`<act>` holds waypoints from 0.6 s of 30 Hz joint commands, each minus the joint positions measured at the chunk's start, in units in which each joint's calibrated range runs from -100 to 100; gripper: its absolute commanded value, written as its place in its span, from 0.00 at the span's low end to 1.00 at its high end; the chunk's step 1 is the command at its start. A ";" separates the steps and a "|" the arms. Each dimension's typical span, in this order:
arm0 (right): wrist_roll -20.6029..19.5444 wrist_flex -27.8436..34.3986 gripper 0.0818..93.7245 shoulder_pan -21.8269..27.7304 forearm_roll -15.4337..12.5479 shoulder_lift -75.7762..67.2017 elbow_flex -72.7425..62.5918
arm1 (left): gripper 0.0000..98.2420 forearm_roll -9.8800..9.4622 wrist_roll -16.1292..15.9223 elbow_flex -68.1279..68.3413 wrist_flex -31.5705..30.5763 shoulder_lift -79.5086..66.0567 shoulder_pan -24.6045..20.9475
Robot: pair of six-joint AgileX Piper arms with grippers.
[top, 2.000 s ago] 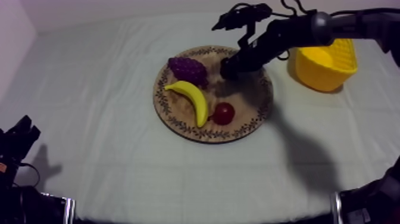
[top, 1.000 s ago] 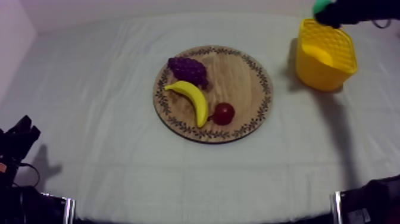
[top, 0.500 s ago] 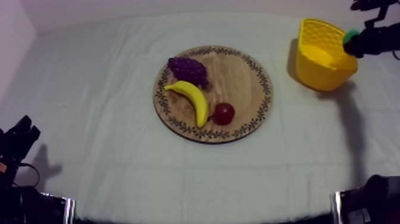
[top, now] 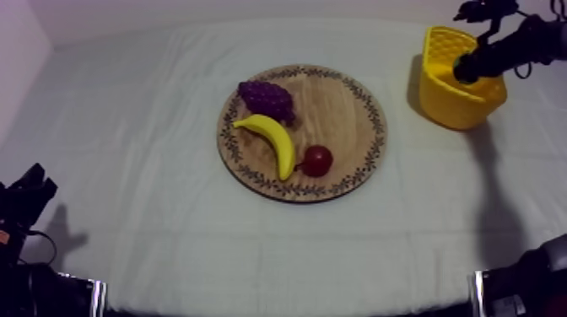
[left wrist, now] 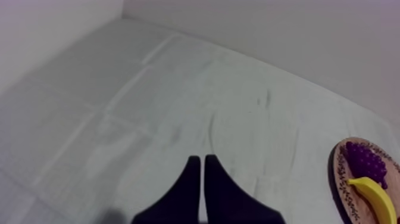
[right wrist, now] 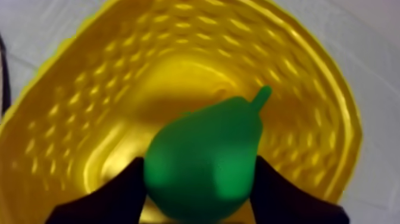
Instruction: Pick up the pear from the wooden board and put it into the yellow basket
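A green pear (right wrist: 205, 158) sits between the black fingers (right wrist: 116, 193) of my right gripper (right wrist: 199, 179), which is shut on it right over the inside of the yellow basket (right wrist: 119, 95). From above, my right gripper (top: 466, 67) hangs over the yellow basket (top: 460, 88) at the table's far right. The round wooden board (top: 342, 110) lies mid-table. My left gripper (left wrist: 199, 173) is shut on nothing, its fingers together as a narrow wedge over bare cloth; it rests low at the left edge (top: 25, 198).
On the board lie a bunch of purple grapes (top: 267, 99), a banana (top: 272, 140) and a small red fruit (top: 317, 159). The left wrist view catches the board's edge (left wrist: 340, 179) with the grapes (left wrist: 364, 162) and banana (left wrist: 376, 195).
My right arm lifted the pear off the board, swung it to the far right and has now brought it down over the basket's opening. The left arm has not moved.
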 commanded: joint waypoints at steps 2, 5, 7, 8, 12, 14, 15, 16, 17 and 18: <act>-1.43 -1.30 0.60 -0.27 0.99 3.04 -0.78 | 0.00 0.01 0.01 0.00 0.00 -0.04 -0.01; -1.96 -1.99 0.66 -0.41 1.37 3.29 -0.83 | 0.00 0.01 0.01 0.00 0.00 -0.04 -0.01; -1.62 -2.65 0.67 -0.41 0.92 2.58 -0.13 | 0.00 0.01 0.01 0.00 0.00 -0.04 -0.01; -1.41 -3.20 0.67 -0.43 0.64 1.95 0.53 | 0.00 0.01 0.01 0.00 0.00 -0.04 -0.01; 1.13 -5.38 0.46 -0.34 -2.33 -2.41 4.60 | 0.00 0.01 0.01 0.00 0.00 -0.04 -0.01; 3.07 -5.96 0.27 0.24 -4.75 -5.92 7.42 | 0.00 0.01 0.01 0.00 0.00 -0.04 -0.01; 4.01 -6.20 0.20 0.60 -5.91 -8.02 9.09 | 0.00 0.01 0.01 0.00 0.00 -0.04 -0.01; 5.01 -6.39 0.14 0.91 -7.13 -10.33 10.92 | 0.00 0.01 0.01 0.00 0.00 -0.04 -0.01; 5.85 -6.59 0.10 1.23 -8.20 -12.87 12.87 | 0.00 0.01 0.01 0.00 0.00 -0.04 -0.01; 6.41 -6.81 0.07 1.52 -9.00 -15.56 14.97 | 0.00 0.01 0.01 0.00 0.00 -0.04 -0.01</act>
